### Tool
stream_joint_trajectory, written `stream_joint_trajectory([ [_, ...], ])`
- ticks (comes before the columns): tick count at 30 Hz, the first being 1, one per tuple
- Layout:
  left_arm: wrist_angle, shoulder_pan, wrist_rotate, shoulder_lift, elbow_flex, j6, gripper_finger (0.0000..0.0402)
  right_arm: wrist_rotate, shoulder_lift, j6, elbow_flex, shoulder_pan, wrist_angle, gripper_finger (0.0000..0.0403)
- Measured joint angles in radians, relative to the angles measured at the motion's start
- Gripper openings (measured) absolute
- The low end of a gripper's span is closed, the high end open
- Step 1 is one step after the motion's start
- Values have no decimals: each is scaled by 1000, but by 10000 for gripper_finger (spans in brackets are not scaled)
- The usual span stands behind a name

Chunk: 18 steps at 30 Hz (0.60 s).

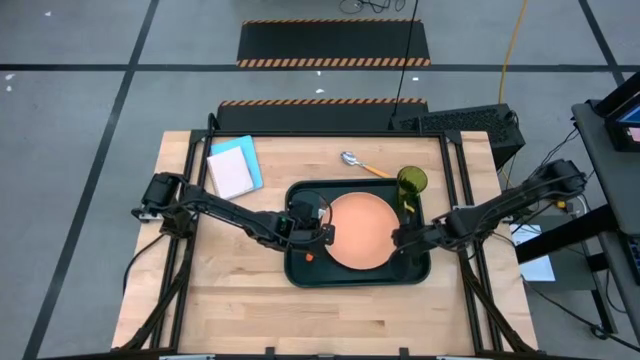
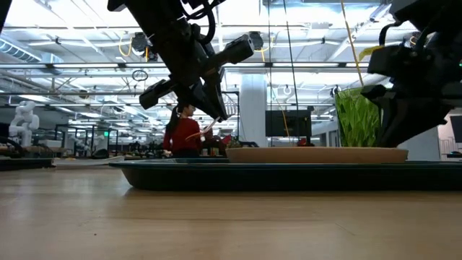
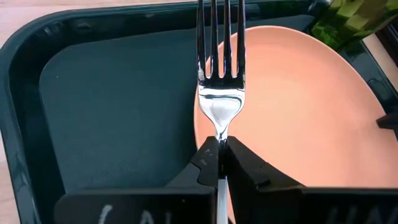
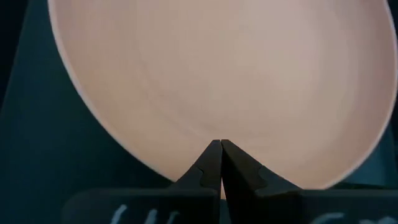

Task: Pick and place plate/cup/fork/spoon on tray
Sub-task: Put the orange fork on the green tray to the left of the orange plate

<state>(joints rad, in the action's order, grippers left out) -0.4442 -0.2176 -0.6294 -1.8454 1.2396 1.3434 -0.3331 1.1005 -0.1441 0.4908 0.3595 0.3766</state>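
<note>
Between the left gripper's dark fingers, pinched tight at the neck, sits the slim fork with silver tines and an orange handle, tines pointing ahead over the left floor of the dark green-black rectangular tray. Just beside those tines lies the round salmon-orange plate, flat in the tray. Across it, the right gripper hangs fingers together, holding nothing, at the plate's right edge. Beyond that, the translucent green tumbler stands in the tray's far corner. The orange-handled spoon lies outside, on the pale wooden table. I'd call the fork light, stiff and slippery; the neck grip suits it. A blue and white notebook rests far left; an open workshop hall stretches behind.
</note>
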Motion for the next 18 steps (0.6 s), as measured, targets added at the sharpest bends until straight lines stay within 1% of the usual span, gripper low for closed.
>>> stream_joint_trajectory([
  [8,0,0,0,0,0,0,11,0,-99,-18,0,0,17,0],
  [11,0,0,0,0,0,2,13,1,-98,-37,-2,0,-5,0],
  [15,0,2,0,0,0,5,11,56,-80,-36,-39,-8,-28,0],
  [18,2,2,0,0,0,22,10,74,-74,-22,-61,-27,-19,0],
])
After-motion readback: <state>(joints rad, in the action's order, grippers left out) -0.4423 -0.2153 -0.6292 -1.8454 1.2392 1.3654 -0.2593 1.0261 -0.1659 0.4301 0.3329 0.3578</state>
